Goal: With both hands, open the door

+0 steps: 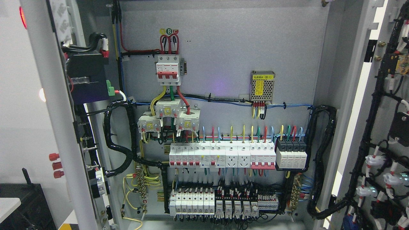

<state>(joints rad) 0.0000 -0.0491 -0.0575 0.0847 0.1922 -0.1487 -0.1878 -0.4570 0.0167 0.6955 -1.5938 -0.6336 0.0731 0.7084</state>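
Nearest the lens, at far left, stood the left door (51, 105) swung wide, seen edge-on as a pale grey slab, with three red caps (56, 165) jutting beside its edge and a red lamp (22, 16) near the top. Behind it, showed a plain white wall (19, 127) and, low down, a dark box (22, 204), cut off by the frame. Further right, lay open the cabinet back panel (223, 48), grey metal, carrying a red-and-white main breaker (168, 70), a perforated power supply (262, 86) with a yellow label too small to read, a long row of white breakers (220, 155), and a lower terminal row (220, 204) partly masked by wiring. Looped down both sides were black cable bundles (119, 150). At far right hung the right door (388, 127), also open, its inner face crowded with black harness and white connectors, clipped by the frame edge. Saw neither robot hand anywhere, so could not tell whether fingers were released, clenched or grasping.
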